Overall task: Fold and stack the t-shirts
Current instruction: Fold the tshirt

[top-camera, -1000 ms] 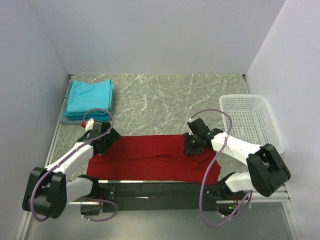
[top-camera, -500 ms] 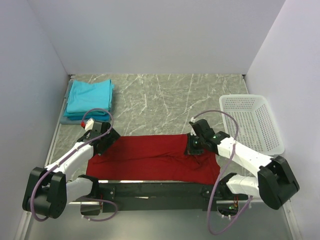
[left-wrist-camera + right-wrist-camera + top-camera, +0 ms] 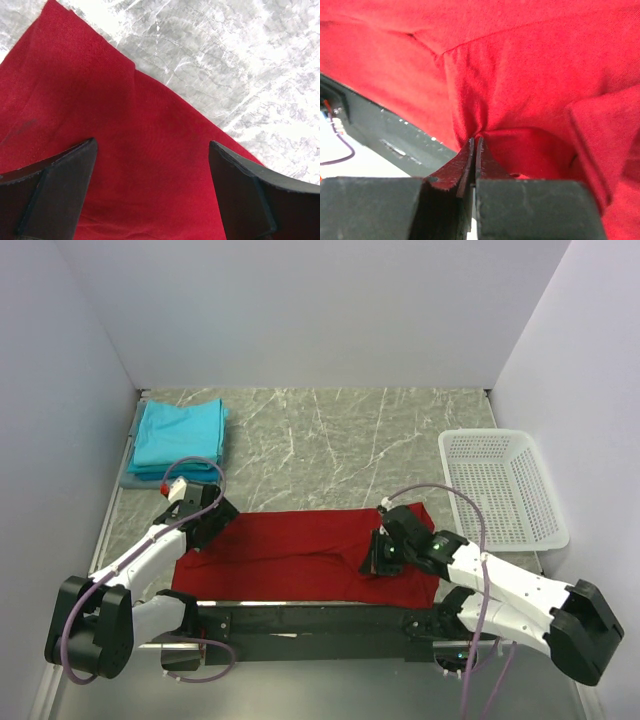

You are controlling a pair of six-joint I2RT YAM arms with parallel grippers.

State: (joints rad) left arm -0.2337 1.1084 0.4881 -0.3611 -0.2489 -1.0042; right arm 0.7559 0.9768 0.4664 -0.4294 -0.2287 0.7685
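The right gripper is clamped tight on a raised pinch of the dark red t-shirt, and the cloth puckers into creases around its tips. The left gripper has its fingers spread wide over the shirt's far left edge, gripping nothing. The shirt lies as a broad, wrinkled band along the near edge of the marble table. The folded teal t-shirts sit stacked in the far left corner, well apart.

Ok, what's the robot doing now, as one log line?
red t-shirt: spread at near edge | right gripper: shut, pinching it | left gripper: open over its far-left corner | teal t-shirts: stacked far left
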